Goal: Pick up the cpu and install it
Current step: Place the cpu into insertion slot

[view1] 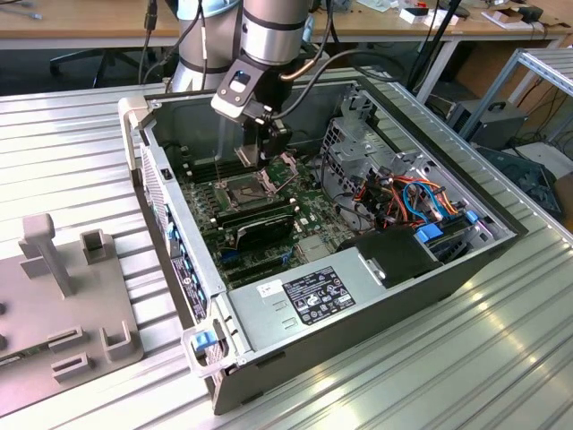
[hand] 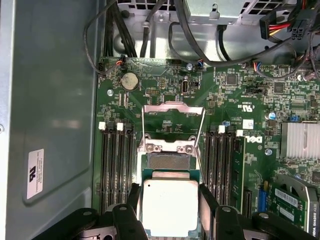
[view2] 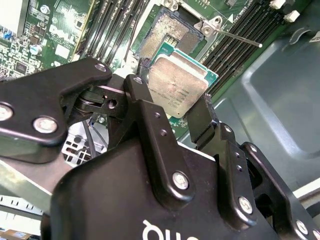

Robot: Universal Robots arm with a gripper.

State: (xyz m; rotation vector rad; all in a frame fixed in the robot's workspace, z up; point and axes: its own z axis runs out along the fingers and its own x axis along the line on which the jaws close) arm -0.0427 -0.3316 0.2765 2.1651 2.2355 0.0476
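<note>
The cpu (view2: 177, 85) is a square chip with a silver lid on a green board, and my gripper (view2: 170, 102) is shut on two of its opposite edges. Both wrist views show it hanging level a short way above the motherboard. One black finger (view2: 139, 97) presses one edge, the other finger (view2: 201, 120) the opposite edge. The open socket (hand: 167, 161) lies just beyond the cpu (hand: 170, 207), with its metal load frame (hand: 173, 107) swung back. In the exterior view my gripper (view1: 260, 152) reaches down into the open computer case (view1: 358, 296) over the socket (view1: 246, 188).
Memory slots (hand: 115, 165) flank the socket on both sides. Black cables (hand: 150, 30) and a metal release lever (view2: 235, 37) sit near it. A drive cage with coloured wires (view1: 403, 193) fills the case's right end. A grey fixture (view1: 63, 305) stands at the exterior view's left.
</note>
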